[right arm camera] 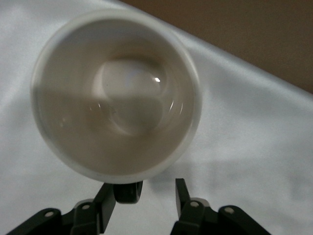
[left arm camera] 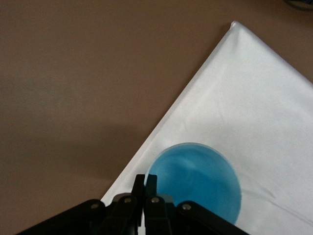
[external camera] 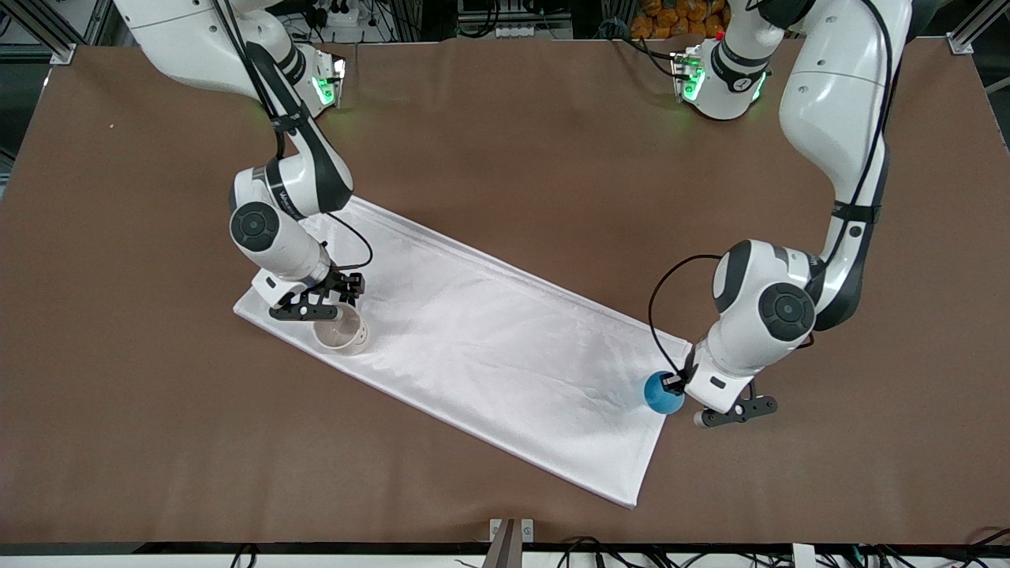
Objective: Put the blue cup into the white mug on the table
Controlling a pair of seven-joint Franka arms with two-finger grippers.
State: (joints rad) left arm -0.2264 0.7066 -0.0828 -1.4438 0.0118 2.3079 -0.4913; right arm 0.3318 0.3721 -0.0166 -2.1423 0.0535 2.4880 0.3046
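Blue cup [external camera: 661, 392]: held in the left gripper, raised over the white cloth [external camera: 473, 339] close to its corner at the left arm's end of the bench [external camera: 505, 142]. It is upright, its open mouth facing up into the left wrist view [left arm camera: 194, 181].

White mug [external camera: 341, 333]: upright on the same cloth near the right arm's end, well apart from the cup. The right wrist view looks straight down into it [right arm camera: 116, 95], and nothing is inside.

Left gripper [external camera: 675, 384]: down at the cup, its fingers [left arm camera: 139, 192] drawn together on the rim at the side toward the bench edge of the cloth. It is clamped on the cup wall, though the lower part of the pinch is hidden.

Right gripper [external camera: 331, 304]: low beside the mug, on the handle side. Its fingers [right arm camera: 182, 196] stand apart, with the small dark handle [right arm camera: 128, 192] touching one finger and a clear gap to the other; it is not clamped on anything.

Progress: early. The cup is gripped; it is already lifted off the cloth.

Left to do: carry the cup along the cloth to the mug, lower it in and let go. The right gripper appears placed to steady the mug by its handle.
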